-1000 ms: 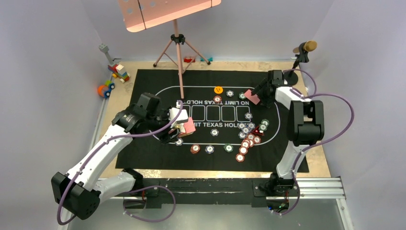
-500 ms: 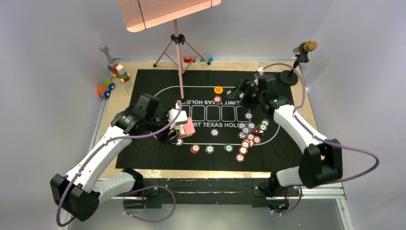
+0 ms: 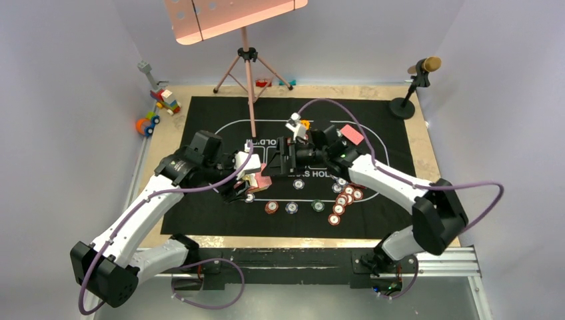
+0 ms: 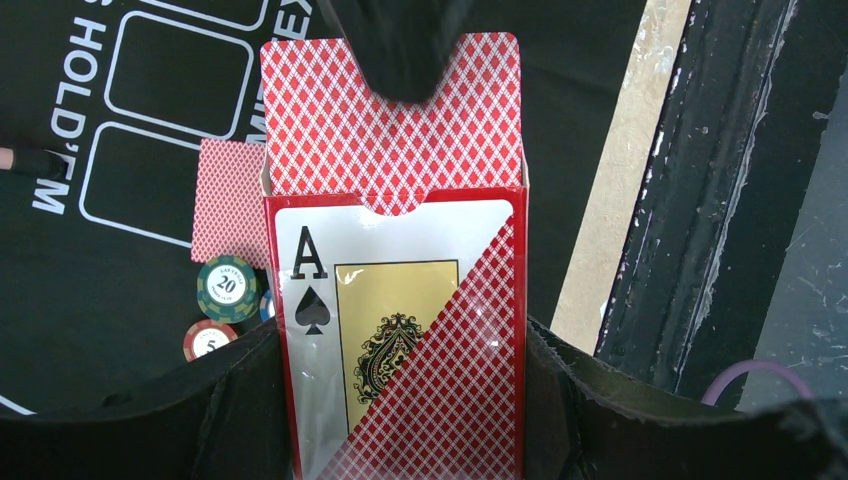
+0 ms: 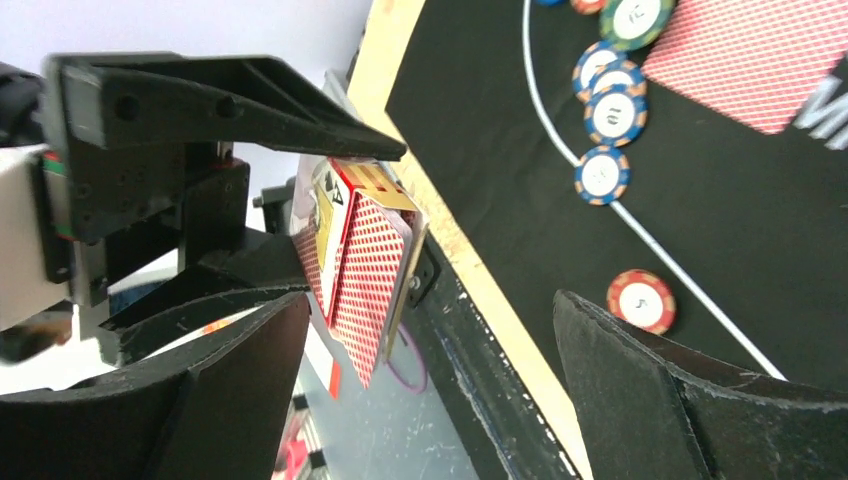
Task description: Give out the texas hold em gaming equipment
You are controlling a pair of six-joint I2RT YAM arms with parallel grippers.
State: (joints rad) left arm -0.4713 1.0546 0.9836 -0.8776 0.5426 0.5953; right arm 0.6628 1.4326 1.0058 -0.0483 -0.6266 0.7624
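**Top external view.** The left gripper (image 3: 250, 177) is clamped on the card box (image 3: 262, 179). The right gripper (image 3: 283, 157) faces it from just beyond the box, with its fingers apart. A far card (image 3: 352, 135) lies face down on the felt mat (image 3: 213, 113), behind the right gripper. Poker chips (image 3: 341, 199) lie on the mat below both sets of fingers.

**Left wrist view.** The left gripper (image 4: 400, 380) fingers press both long sides of the card box (image 4: 400, 330). The cards (image 4: 330, 120) stand out of the box's open end, ahead of the fingertips. One right finger (image 4: 400, 40) overlaps their top edge; contact cannot be told. A loose card (image 4: 230, 200) and poker chips (image 4: 230, 288) lie on the mat, left of the fingers.

**Right wrist view.** The right gripper (image 5: 430, 320) fingers stand wide apart and hold nothing. The card box (image 5: 365, 265) sits ahead of the left finger, apart from it. Poker chips (image 5: 611, 113) and the loose card (image 5: 760, 60) lie ahead of the right finger.
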